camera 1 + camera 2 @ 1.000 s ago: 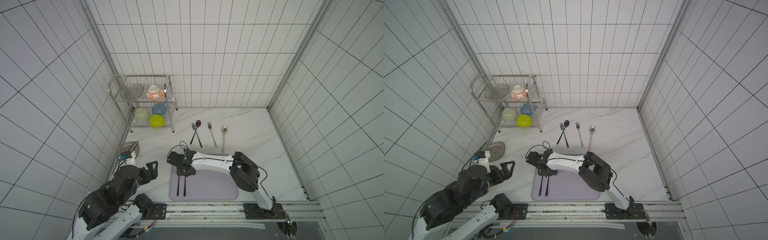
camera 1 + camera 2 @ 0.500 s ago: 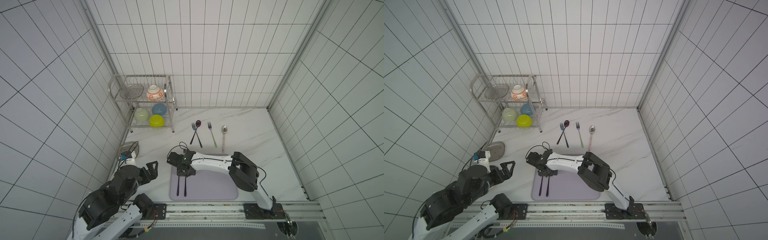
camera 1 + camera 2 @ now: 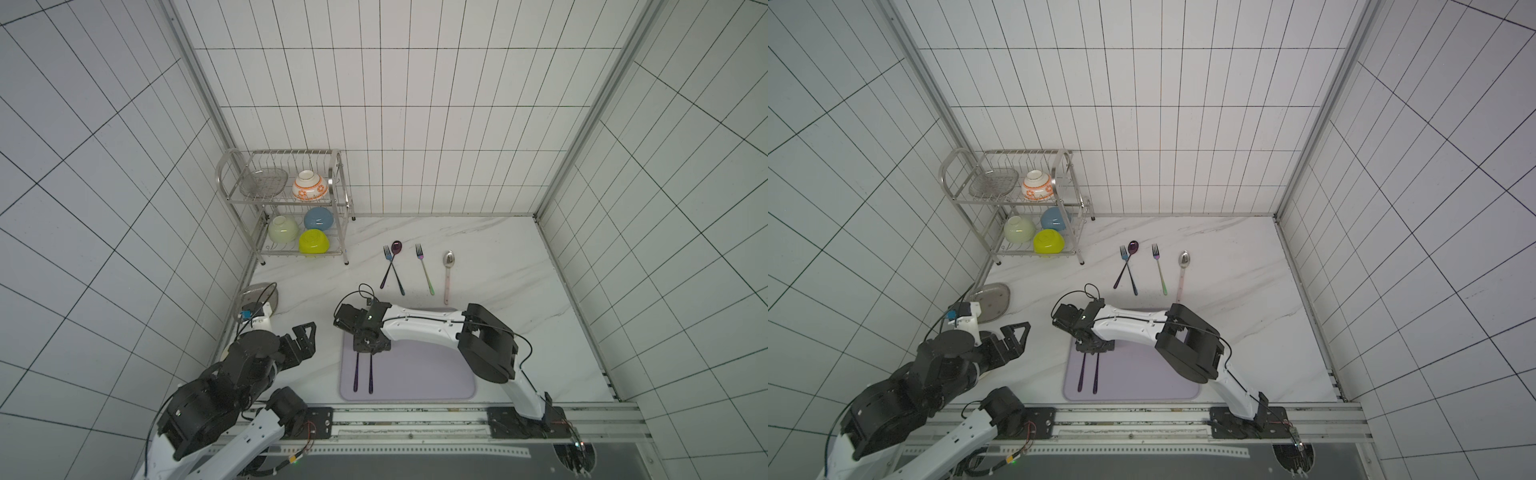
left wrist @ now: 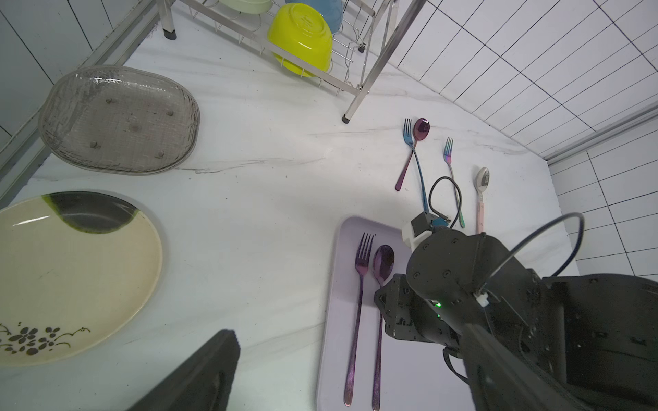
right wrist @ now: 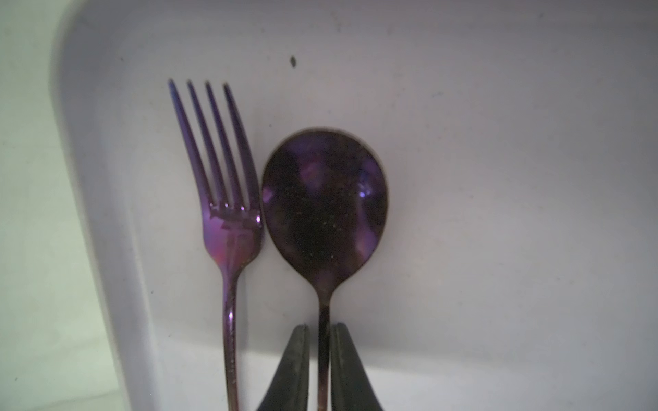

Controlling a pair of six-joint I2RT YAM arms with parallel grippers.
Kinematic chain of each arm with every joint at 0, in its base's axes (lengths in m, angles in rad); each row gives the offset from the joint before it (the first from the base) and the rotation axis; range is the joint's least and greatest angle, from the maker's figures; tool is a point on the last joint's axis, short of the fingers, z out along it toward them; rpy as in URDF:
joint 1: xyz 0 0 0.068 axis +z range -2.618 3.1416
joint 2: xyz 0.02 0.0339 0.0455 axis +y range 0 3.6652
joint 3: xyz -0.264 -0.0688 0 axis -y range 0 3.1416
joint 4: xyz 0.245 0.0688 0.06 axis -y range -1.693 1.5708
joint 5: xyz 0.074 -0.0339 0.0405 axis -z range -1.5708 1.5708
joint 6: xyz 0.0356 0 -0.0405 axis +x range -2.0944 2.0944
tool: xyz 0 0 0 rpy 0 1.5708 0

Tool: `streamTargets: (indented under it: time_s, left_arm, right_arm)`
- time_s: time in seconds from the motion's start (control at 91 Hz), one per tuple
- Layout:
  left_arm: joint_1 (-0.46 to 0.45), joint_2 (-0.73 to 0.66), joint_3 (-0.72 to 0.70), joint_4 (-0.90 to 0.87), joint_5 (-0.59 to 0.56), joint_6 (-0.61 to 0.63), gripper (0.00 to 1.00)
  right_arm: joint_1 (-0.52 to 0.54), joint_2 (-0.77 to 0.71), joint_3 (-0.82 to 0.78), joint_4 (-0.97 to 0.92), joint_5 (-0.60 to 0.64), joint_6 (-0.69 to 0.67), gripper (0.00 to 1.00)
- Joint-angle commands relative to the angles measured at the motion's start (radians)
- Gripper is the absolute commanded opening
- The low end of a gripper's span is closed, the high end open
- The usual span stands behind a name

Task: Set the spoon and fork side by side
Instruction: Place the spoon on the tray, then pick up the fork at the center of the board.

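Observation:
A purple fork [image 5: 228, 220] and a purple spoon [image 5: 324, 206] lie parallel and close together on the left part of the lilac mat [image 3: 415, 374]. In both top views only their handles show, the fork [image 3: 356, 374] left of the spoon [image 3: 370, 374]. My right gripper [image 5: 320, 325] is low over the mat and straddles the spoon's handle. Its jaws are slightly parted, with thin gaps either side of the handle. The same gripper [image 3: 368, 347] hides both heads from above. My left gripper [image 3: 305, 332] hovers open and empty to the left of the mat.
A dish rack [image 3: 286, 199] with bowls stands at the back left. Crossed cutlery [image 3: 392, 266], another fork [image 3: 424, 270] and a silver spoon [image 3: 448, 266] lie behind the mat. A grey glass dish [image 4: 117, 117] and a cream plate [image 4: 71, 277] sit at the left.
The right gripper's jaws have parted a little from the spoon's handle. Both arms otherwise stay where they were.

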State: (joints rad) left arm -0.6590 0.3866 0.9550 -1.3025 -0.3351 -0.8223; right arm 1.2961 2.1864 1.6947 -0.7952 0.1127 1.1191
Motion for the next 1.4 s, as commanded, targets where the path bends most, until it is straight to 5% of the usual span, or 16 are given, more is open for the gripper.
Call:
streamTargets:
  time_s: [0.0, 0.451, 0.78, 1.0, 1.385]
  left_arm:
    - [0.004, 0.006, -0.007, 0.001, 0.005, 0.011, 0.98]
    - [0.003, 0.027, -0.005, 0.003, 0.014, 0.02, 0.98]
    - [0.004, 0.141, -0.007, 0.03, 0.073, 0.036, 0.98]
    - [0.003, 0.244, -0.047, 0.111, 0.167, 0.02, 0.98]
    - [0.003, 0.369, -0.045, 0.191, 0.186, 0.002, 0.98]
  right_arm:
    - [0.0, 0.026, 0.013, -0.016, 0.006, 0.013, 0.17]
    - [-0.054, -0.202, -0.02, -0.057, 0.124, -0.136, 0.38]
    - [-0.382, -0.356, -0.123, -0.04, -0.035, -0.531, 0.44]
    - [-0.569, -0.193, 0.039, -0.074, -0.136, -0.763, 0.48]
    - [-0.645, 0.22, 0.522, -0.117, -0.272, -0.947, 0.47]
